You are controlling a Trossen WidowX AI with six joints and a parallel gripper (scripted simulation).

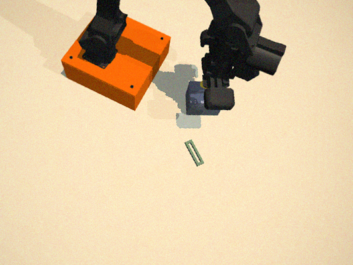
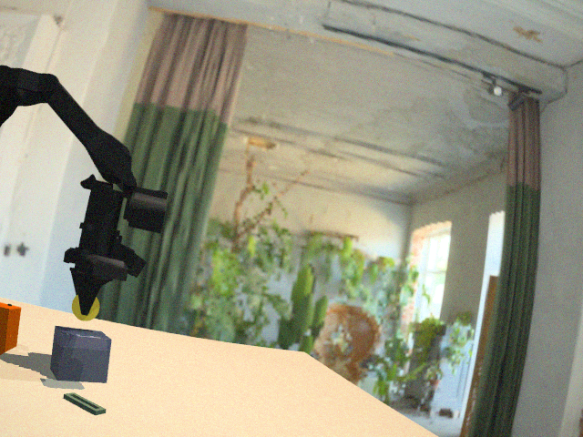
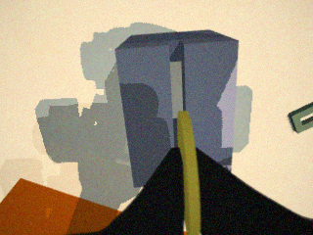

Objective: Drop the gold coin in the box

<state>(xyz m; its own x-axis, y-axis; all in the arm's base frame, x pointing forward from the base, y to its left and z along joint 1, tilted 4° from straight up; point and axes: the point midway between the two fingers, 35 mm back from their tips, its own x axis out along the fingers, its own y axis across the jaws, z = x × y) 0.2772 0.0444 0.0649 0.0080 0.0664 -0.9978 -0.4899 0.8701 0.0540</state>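
My gripper [image 2: 85,310] [image 3: 183,156] is shut on the gold coin [image 1: 201,85] [image 2: 95,308] [image 3: 190,171]. The coin hangs upright on its edge, a little above the lid of the grey box [image 1: 193,105] [image 2: 78,360] [image 3: 147,69]. In the wrist view the lid's slot [image 3: 176,90] runs nearly in line with the coin, whose far end overlaps the slot's right edge. The fingers and coin hide the slot's near part. The dark-green holder [image 1: 200,163] [image 2: 98,411] [image 3: 296,123] is empty and lies on the table beside the box.
The orange base block [image 1: 101,80] [image 2: 8,329] [image 3: 44,211] stands to the left of the box in the top view. The arm's shadow falls on the table [image 1: 157,211] [image 2: 211,390] around the box and partly on the lid.
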